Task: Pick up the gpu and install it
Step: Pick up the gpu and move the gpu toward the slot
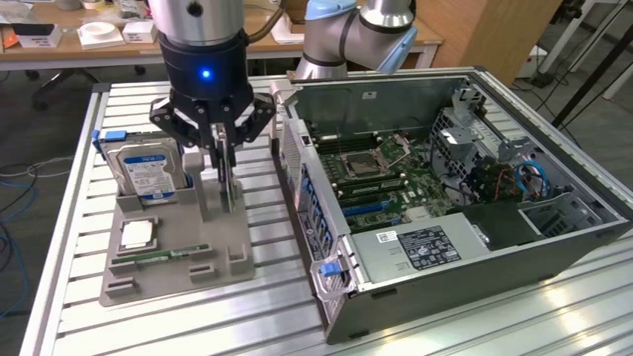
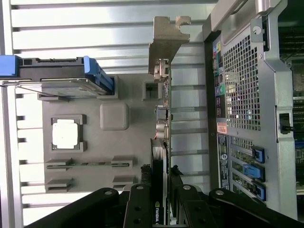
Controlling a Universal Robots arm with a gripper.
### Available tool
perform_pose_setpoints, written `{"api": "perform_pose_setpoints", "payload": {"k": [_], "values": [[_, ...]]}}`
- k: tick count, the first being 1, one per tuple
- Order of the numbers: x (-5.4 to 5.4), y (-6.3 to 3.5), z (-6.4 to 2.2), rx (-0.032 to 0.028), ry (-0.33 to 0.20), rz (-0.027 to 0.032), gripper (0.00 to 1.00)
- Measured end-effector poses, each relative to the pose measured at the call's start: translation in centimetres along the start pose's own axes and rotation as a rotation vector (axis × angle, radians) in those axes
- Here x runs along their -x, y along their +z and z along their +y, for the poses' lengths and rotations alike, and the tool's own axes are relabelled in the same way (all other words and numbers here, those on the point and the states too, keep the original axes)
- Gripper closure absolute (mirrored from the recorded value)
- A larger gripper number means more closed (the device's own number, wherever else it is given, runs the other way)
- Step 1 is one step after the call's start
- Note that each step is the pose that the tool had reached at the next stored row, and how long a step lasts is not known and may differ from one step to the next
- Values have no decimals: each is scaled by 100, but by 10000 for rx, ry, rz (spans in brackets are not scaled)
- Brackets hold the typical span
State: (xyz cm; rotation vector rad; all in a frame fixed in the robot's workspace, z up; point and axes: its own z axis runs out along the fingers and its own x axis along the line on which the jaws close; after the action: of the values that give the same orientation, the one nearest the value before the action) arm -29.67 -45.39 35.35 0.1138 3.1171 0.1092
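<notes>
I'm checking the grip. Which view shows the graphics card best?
The wrist view: the graphics card runs edge-on from the gripper out to its silver bracket. In the exterior view it is a thin edge between the fingers.

Holds gpu (image 1: 233, 194) upright in gripper (image 1: 224, 159) at grey holder tray (image 1: 173, 280); hard drive (image 1: 148, 174) just beside, open computer case (image 1: 475, 291) at exterior view's right.

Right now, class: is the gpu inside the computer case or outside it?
Outside. The gripper grips the gpu on edge at the grey tray, beside the open case.
</notes>
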Motion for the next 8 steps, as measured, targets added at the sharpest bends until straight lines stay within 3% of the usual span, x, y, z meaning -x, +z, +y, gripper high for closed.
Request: {"api": "perform_pose_setpoints", "payload": {"k": [8], "values": [[1, -44, 3, 0, 0, 0, 74]]}}
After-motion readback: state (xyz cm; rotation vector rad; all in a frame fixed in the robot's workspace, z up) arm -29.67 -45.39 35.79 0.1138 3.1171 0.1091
